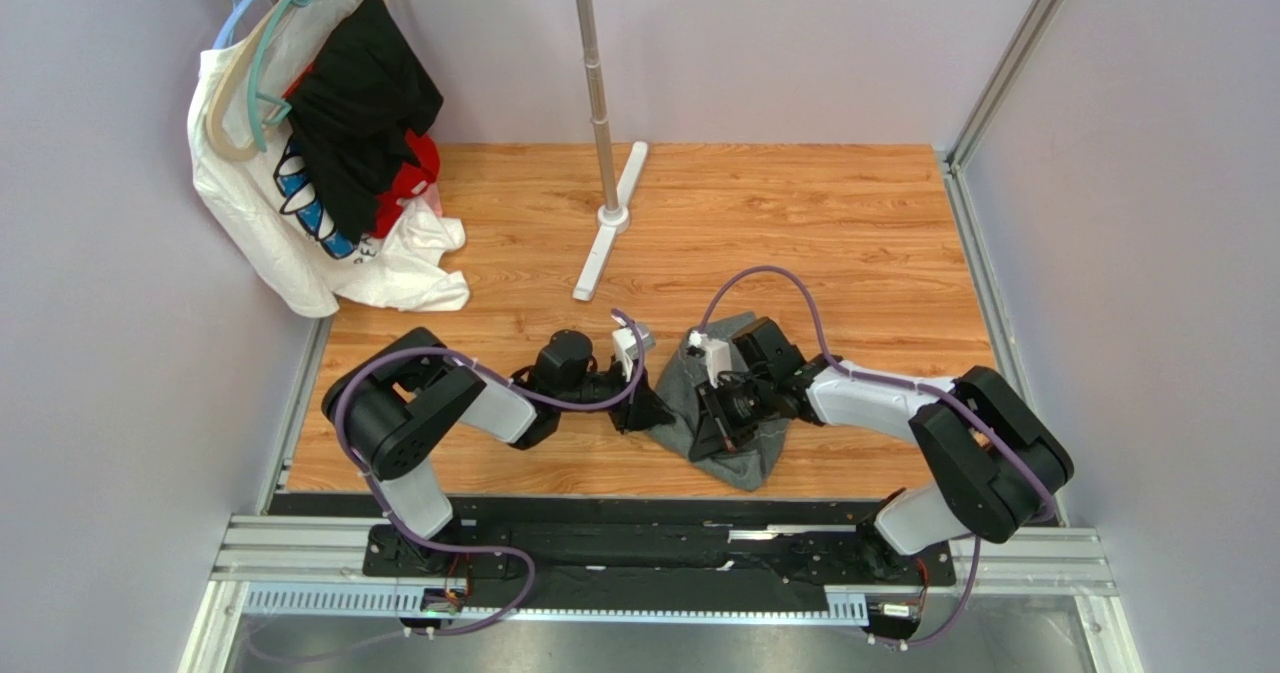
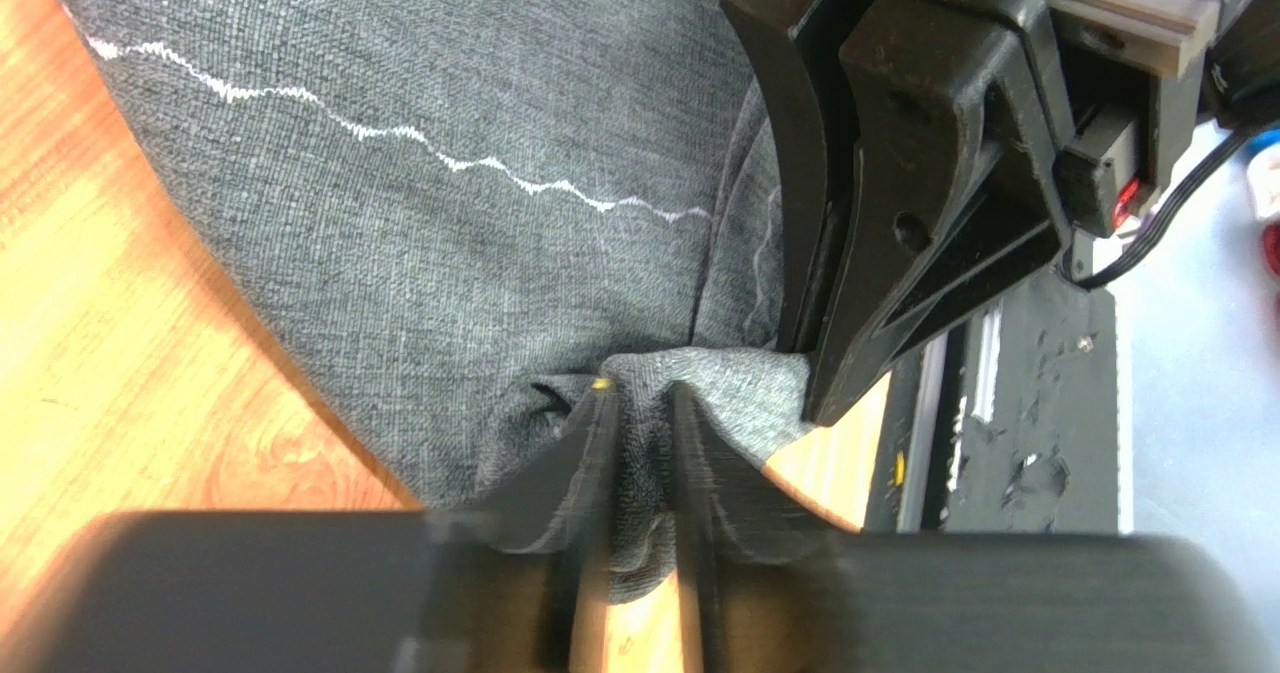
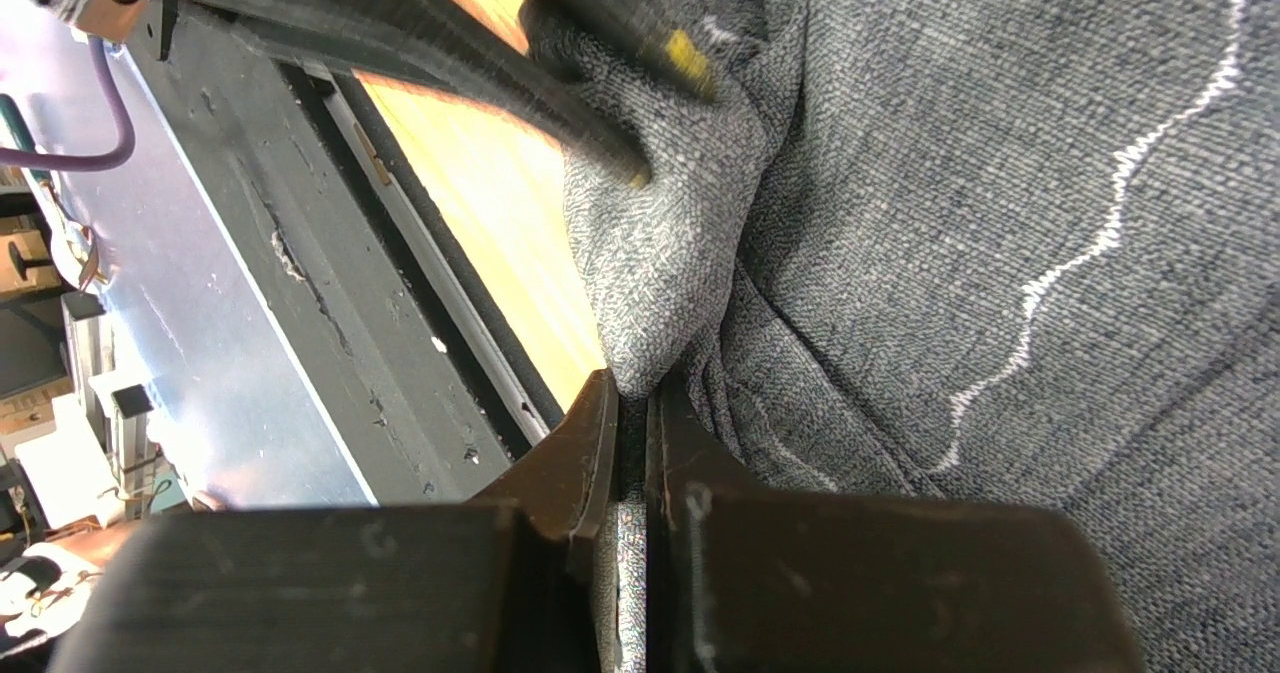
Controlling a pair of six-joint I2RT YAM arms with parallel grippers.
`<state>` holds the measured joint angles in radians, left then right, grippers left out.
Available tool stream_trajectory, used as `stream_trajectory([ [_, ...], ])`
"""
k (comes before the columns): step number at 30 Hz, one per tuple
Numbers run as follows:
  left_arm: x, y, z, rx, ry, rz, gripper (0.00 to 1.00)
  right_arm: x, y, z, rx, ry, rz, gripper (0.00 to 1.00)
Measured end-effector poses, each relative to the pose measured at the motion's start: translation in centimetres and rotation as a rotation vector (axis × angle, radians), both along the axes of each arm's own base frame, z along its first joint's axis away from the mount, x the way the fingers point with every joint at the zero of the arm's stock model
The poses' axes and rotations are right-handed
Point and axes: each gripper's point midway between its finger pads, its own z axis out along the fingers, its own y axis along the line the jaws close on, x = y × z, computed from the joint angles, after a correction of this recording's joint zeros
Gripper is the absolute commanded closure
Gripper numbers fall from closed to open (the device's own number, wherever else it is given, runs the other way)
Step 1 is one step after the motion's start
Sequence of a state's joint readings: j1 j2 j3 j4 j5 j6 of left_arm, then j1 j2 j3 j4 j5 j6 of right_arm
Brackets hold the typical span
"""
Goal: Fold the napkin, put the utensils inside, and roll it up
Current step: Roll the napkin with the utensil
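A: The napkin [image 1: 739,456] is bunched near the table's [image 1: 842,223] front edge. One fold is pinched by the left gripper [image 2: 639,399] and the right gripper [image 3: 633,391], which are set just beside each other.

B: Risk noted: a collision is likely if either is moved inward. The pinch, seemingly shallow, may be lost under tension.

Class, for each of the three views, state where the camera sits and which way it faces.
Top external: above and behind the arms, looking down at the table and napkin; left arm and right arm show.
Left wrist: on the left arm, facing along its left hand, shut on the napkin.
Right wrist: on the right arm, facing along its right hand, shut on the napkin.
Shared: both wrist views show the napkin and the other hand.
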<state>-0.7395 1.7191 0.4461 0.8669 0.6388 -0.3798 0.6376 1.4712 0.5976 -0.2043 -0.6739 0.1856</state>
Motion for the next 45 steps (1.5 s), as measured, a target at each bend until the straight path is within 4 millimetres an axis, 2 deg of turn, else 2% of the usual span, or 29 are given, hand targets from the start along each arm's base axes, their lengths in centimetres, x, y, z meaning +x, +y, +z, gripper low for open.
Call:
stream_trajectory([
  [2, 0.1, -0.1, 0.1, 0.002, 0.004, 0.0, 1.0, 0.1, 0.0, 0.0, -0.002, 0.0, -0.004, 1.0],
  [6, 0.1, -0.3, -0.1, 0.017, 0.018, 0.002, 1.0, 0.1, -0.1, -0.1, -0.012, 0.009, -0.019, 0.98],
  [9, 0.3, -0.3, -0.2, 0.032, 0.029, 0.016, 1.0, 0.3, -0.2, 0.1, -0.027, 0.01, -0.036, 0.89],
  [13, 0.6, -0.1, -0.5, 0.052, 0.049, 0.045, 1.0, 1.0, -0.6, 0.4, -0.054, -0.021, -0.073, 0.67],
  [17, 0.3, 0.3, -1.2, 0.079, 0.093, 0.065, 1.0, 2.1, -1.6, 0.9, -0.095, -0.072, -0.138, 0.57],
  [21, 0.1, 0.3, -1.3, 0.082, 0.105, 0.067, 1.0, 3.0, -2.4, 1.7, -0.124, -0.124, -0.181, 0.56],
  [26, 0.1, 0.3, -1.3, 0.082, 0.112, 0.071, 1.0, 3.8, -3.3, 3.9, -0.157, -0.237, -0.235, 0.54],
  [32, 0.0, 0.5, -1.4, 0.093, 0.118, 0.083, 1.0, 2.7, -3.8, 7.1, -0.178, -0.354, -0.274, 0.53],
  [38, 0.0, 0.7, -1.4, 0.109, 0.12, 0.095, 1.0, 0.5, -4.4, 6.0, -0.274, -0.338, -0.27, 0.53],
  [45, 0.0, 1.3, -1.4, 0.146, 0.128, 0.12, 1.0, -0.5, -4.2, 4.3, -0.356, -0.343, -0.234, 0.52],
])
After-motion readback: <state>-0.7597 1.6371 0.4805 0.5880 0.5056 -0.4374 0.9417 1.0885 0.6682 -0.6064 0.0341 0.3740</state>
